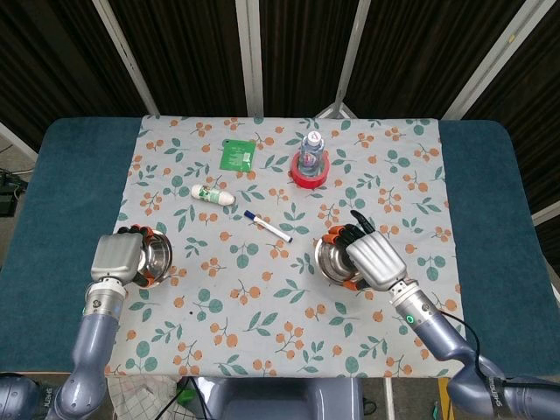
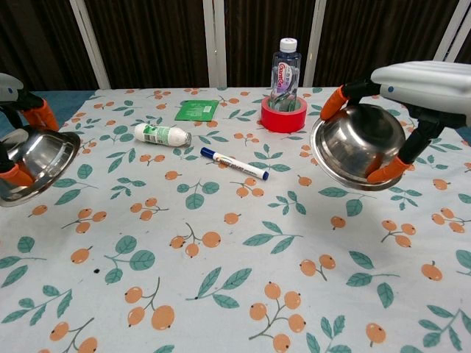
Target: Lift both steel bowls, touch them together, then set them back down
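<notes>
We see both bowls gripped and off the surface [image 1: 79,175], well apart from each other.

Left hand [image 1: 116,256] grips the left steel bowl [image 2: 33,163] by its rim, orange fingertips [image 2: 15,175] pressed against the outside wall. In the chest view the bowl is tilted, opening facing toward the middle of the surface, and it sits at the far left edge of that view. In the head view it shows only partly, beside the hand's back.

Right hand [image 2: 412,95] grips the right steel bowl [image 2: 358,145] the same way: fingertips above and below the rim, bowl tilted with its opening facing down and away from the camera. The chest view shows clear air under it, so it is lifted. In the head view it sits mostly hidden under the hand.

Between the two bowls, lying on the floral cloth [image 2: 221,294]: a blue-capped marker [image 2: 234,163], and a white tube with green print [image 2: 163,134] further left. Behind them, a green packet [image 2: 196,110] lies flat, and a water bottle [image 2: 285,68] stands upright inside a red tape roll [image 2: 284,116]. None of these touch the bowls or hands.
</notes>
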Tool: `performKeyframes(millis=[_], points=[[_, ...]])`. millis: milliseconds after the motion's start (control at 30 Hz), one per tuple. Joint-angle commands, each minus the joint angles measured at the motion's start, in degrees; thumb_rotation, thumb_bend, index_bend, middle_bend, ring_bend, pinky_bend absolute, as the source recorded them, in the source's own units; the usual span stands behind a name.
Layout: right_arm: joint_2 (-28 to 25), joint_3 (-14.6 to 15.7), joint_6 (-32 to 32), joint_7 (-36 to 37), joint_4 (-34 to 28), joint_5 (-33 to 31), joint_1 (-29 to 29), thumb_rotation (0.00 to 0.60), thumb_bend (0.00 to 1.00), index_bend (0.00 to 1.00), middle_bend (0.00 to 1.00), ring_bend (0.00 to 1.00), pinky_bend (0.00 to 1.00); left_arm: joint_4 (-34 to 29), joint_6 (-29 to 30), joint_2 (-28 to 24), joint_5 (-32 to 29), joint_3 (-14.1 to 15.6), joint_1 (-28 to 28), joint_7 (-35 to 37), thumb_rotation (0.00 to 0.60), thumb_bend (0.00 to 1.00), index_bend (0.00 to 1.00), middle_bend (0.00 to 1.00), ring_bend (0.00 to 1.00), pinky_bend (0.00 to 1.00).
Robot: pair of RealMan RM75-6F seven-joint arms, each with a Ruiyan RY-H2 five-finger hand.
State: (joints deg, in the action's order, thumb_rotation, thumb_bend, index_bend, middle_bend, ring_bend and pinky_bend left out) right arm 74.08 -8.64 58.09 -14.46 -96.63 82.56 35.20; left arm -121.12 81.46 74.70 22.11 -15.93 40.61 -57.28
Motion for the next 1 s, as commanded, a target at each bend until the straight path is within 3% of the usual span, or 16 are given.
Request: performKeyframes(millis=[33, 367, 500, 667, 833, 1000], points=[[2.61, 0.27, -0.92, -4.74, 1.95, -3.01, 0.87, 0.600, 0.08, 0.46, 0.29, 0.40, 0.02, 4.17, -3.70, 1.68, 0.94, 0.13, 0.67, 3.94, 0.600, 0.03, 0.35, 0.27, 0.20, 0.39], [5.09, 0.33, -3.43, -8.83, 3.81, -10.17, 2.01, 0.600, 0.08, 0.45, 0.29, 0.37, 0.01, 14.10, -11.25, 7.41, 1.64, 2.29, 2.84, 9.33, 0.600, 0.03, 0.33, 0.24, 0.18, 0.37], [5.37, 0.45, -4.48, -9.90, 3.54, -13.17, 2.39, 0.600, 0.07, 0.32, 0.22, 0.26, 0.00, 16.87, -12.19, 9.96, 1.47, 3.15, 4.15, 9.35, 0.600, 0.02, 0.24, 0.17, 0.12, 0.30], [5.60, 0.95, -5.15, -11.92, 2.79, -15.83, 2.93, 0.600, 0.06, 0.26, 0.15, 0.19, 0.00, 18.54, -14.27, 12.36, 3.18, 3.35, 4.76, 12.06, 0.600, 0.01, 0.14, 0.07, 0.01, 0.22], [6.91, 1.28, -4.77, -11.23, 2.15, -16.91, 2.93, 0.600, 0.00, 0.16, 0.06, 0.14, 0.00, 19.05, -15.98, 13.53, 7.33, 3.41, 4.69, 16.25, 0.600, 0.00, 0.10, 0.00, 0.00, 0.13], [7.15, 1.01, -3.43, -9.57, 1.61, -16.51, 2.62, 0.600, 0.00, 0.10, 0.01, 0.13, 0.00, 16.80, -17.02, 11.72, 11.66, 3.08, 3.66, 20.93, 0.600, 0.00, 0.09, 0.00, 0.00, 0.11]])
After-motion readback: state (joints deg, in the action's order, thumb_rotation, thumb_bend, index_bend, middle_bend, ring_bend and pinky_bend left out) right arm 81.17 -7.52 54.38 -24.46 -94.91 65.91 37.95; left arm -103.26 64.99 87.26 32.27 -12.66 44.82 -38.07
